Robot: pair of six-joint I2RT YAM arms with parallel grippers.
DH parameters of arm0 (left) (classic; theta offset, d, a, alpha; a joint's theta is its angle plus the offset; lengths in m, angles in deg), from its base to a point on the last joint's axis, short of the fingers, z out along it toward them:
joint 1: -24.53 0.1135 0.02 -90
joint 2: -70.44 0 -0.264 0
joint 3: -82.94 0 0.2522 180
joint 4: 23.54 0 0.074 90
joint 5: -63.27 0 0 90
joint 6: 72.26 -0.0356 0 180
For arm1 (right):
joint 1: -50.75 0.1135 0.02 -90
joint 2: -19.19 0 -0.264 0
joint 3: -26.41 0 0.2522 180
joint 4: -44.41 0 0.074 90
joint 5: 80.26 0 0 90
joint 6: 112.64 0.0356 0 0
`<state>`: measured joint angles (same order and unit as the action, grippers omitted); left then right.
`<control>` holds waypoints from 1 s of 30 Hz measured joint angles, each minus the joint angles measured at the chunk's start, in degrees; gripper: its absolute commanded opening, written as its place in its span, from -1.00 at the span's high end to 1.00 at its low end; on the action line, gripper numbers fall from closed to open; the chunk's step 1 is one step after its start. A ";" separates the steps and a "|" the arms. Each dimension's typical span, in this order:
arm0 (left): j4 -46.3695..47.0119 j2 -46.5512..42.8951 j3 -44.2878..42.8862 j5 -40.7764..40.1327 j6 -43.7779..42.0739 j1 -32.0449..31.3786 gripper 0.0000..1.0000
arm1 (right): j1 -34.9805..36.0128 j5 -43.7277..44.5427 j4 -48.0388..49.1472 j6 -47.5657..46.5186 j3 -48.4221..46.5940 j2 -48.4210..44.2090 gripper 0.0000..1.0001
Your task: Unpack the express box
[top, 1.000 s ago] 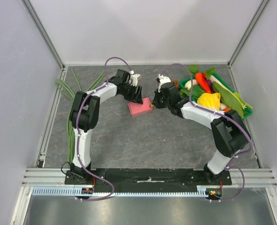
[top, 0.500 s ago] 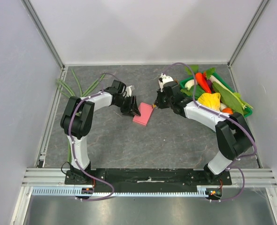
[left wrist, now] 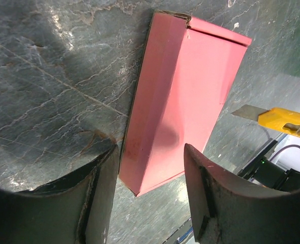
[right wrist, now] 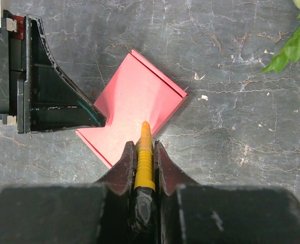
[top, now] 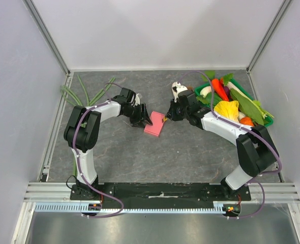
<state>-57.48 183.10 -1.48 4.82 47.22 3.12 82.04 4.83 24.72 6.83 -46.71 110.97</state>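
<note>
My right gripper (top: 166,117) is clamped on the yellow utility knife (right wrist: 144,162). Its handle is pinched between my fingers (right wrist: 123,168) and its tip points forward onto the express box (right wrist: 135,101), near the middle of that box's near long edge. My right arm reaches in from the right, forearm stretched low across the grey table (top: 180,152), wrist turned toward the centre, just in front of the green vegetable tray (top: 268,120).

My left gripper (left wrist: 151,148) sits opposite with its jaws apart. One end of the express box (left wrist: 185,96) lies between the two fingers (left wrist: 101,195), one at a long side, the other reaching over its top face. I cannot tell whether they actually squeeze it. The left arm is folded, elbow out to the left near the long green stalks (top: 81,91), forearm low and angled in toward the centre.

The express box (top: 155,124) lies flat on the table between my two wrists, set diagonally, flap closed. From the left wrist, the bare blade (left wrist: 246,112) shows beside the box's far long edge.

A second ago the box lay farther back and more square, and my left elbow stood nearer the middle. By half a second ago the box had come nearer and turned to its present slant. Since then it has barely shifted, while my right wrist has edged in so the knife tip meets the box.
</note>
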 measured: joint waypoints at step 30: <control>-1.01 0.39 -2.27 0.11 -0.07 0.00 -0.29 | 0.02 1.29 1.22 0.57 2.03 1.68 1.00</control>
<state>-58.49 183.49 -3.75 4.93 47.15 3.12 82.06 6.12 25.94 7.40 -44.68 112.66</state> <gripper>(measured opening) 0.638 0.142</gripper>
